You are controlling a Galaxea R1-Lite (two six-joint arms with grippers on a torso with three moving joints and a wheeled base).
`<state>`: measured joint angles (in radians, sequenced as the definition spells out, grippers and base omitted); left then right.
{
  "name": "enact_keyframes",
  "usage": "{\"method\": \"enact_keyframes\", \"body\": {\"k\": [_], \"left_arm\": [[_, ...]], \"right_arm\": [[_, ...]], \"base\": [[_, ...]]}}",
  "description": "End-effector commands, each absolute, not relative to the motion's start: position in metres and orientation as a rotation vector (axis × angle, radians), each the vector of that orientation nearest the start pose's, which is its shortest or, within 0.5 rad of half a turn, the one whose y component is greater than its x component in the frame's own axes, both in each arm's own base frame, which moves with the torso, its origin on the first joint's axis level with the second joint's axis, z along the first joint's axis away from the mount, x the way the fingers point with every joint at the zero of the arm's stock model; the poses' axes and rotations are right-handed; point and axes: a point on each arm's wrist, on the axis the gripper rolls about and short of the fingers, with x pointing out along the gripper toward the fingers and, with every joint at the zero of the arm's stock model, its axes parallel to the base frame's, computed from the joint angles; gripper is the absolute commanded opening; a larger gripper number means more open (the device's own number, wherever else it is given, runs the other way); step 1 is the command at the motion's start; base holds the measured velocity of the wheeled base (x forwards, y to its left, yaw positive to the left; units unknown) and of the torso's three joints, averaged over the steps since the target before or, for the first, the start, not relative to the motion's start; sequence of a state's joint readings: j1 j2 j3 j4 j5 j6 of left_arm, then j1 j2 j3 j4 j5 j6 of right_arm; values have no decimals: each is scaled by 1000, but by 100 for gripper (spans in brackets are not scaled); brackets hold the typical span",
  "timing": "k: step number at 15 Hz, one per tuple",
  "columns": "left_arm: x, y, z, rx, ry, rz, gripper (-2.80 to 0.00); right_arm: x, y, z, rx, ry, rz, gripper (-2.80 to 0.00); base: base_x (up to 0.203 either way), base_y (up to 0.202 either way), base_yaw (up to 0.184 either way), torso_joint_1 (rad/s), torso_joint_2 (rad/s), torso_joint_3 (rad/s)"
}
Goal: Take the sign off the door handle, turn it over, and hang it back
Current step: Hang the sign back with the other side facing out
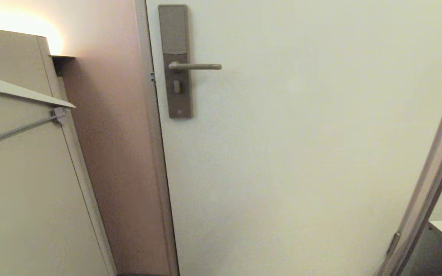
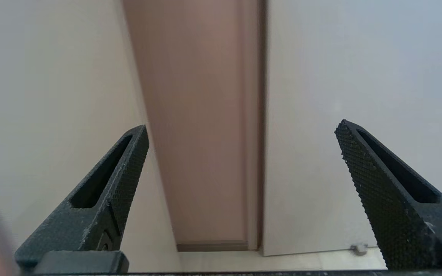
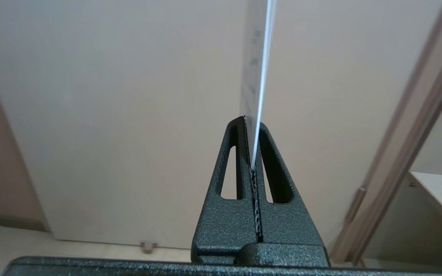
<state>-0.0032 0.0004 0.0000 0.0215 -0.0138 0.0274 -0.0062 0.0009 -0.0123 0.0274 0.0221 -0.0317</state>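
My right gripper [image 3: 252, 132] is clamped on the sign [image 3: 257, 65], which I see edge-on, a thin card running straight out from between the closed fingertips toward the pale door [image 3: 129, 115]. My left gripper [image 2: 240, 130] hangs spread wide with nothing between its fingers. The door handle [image 1: 195, 66] is bare, level on its lock plate [image 1: 175, 38], apart from both grippers.

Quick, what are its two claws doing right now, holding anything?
Left gripper: jaws wide open, nothing between them.
Right gripper: jaws shut on the sign, seen edge-on.
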Motion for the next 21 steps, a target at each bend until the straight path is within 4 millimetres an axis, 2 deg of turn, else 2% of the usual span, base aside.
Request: {"method": "enact_keyframes", "body": {"k": [1,11,20,21], "left_arm": [[-23,0,73,27,21,-17,0],[-23,0,73,29,21,-14,0],[-23,0,73,17,21,-8,0],[-23,0,73,17,20,-8,-280]], "right_arm": [[-24,1,76,-32,15,17,-280],[-24,1,76,-32,15,17,-280],[-24,1,76,-32,15,16,-280],[-24,1,76,-32,15,17,-280]], "base": [[0,188,-11,-3,2,2],[0,174,-9,0,3,2],[0,0,0,0,0,0],[0,0,0,0,0,0]]}}
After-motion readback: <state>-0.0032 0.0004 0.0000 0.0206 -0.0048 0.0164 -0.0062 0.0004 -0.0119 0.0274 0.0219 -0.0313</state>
